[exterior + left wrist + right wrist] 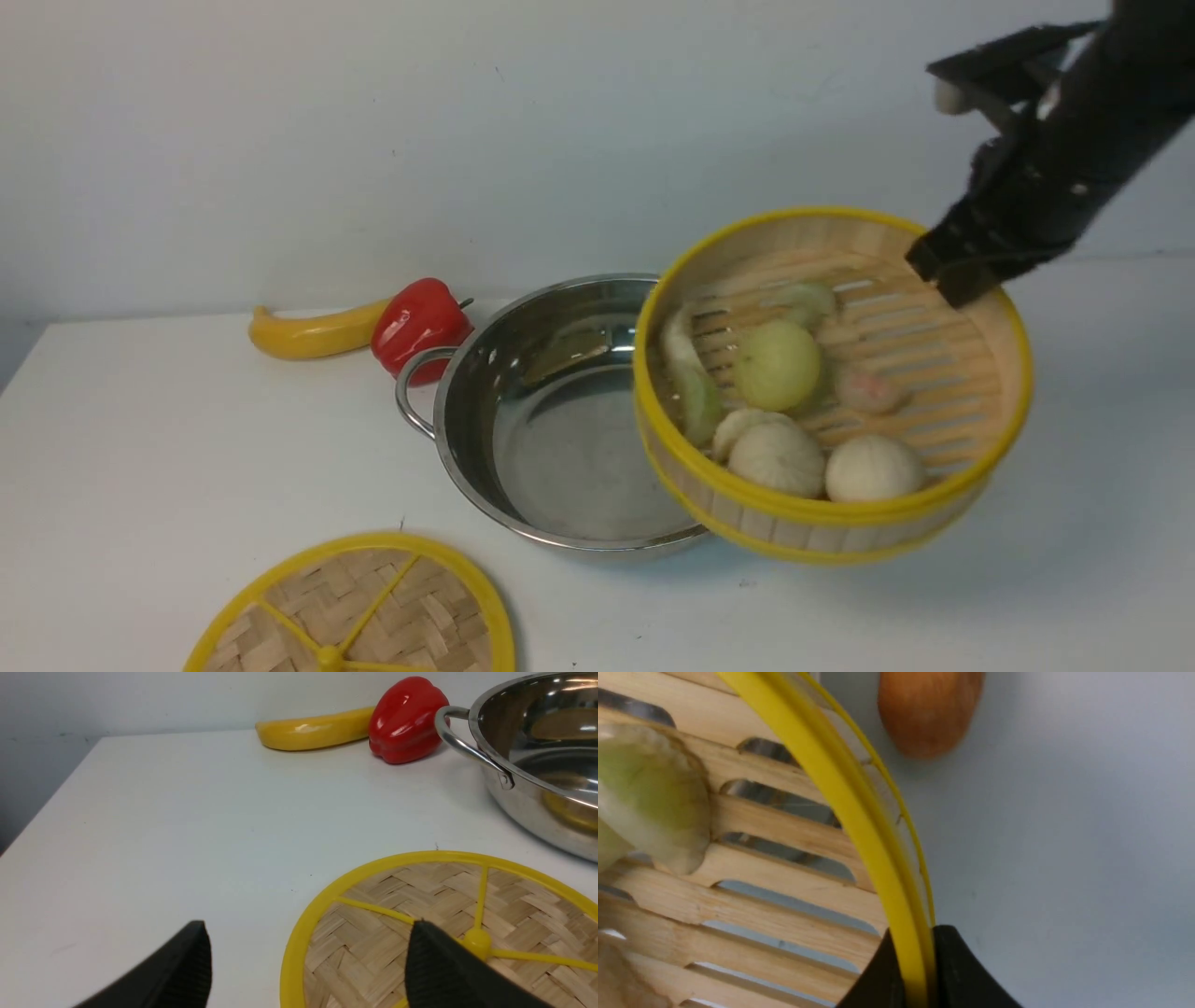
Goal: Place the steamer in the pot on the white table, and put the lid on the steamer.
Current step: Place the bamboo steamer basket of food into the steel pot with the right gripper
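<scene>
The steamer (pixel 822 518), a bamboo basket with a yellow rim, hangs tilted above the white table (pixel 187 448). Its left side overlaps the right edge of the pot (pixel 560 448). Buns and green pieces lie on its slatted floor. My right gripper (pixel 962 271) is shut on the steamer's far right rim (pixel 840 788), one finger inside the wall and one outside. The shiny pot is empty. The woven lid (pixel 373 607) lies flat at the front left. My left gripper (pixel 308 926) is open, held above the table in front of the lid (pixel 444 896).
A yellow banana (pixel 313 334) and a red pepper (pixel 420 327) lie at the back, left of the pot's looped handle (pixel 411 392). A brown, onion-like thing (pixel 929 709) sits on the table beyond the steamer's rim. A pale wall stands behind the table.
</scene>
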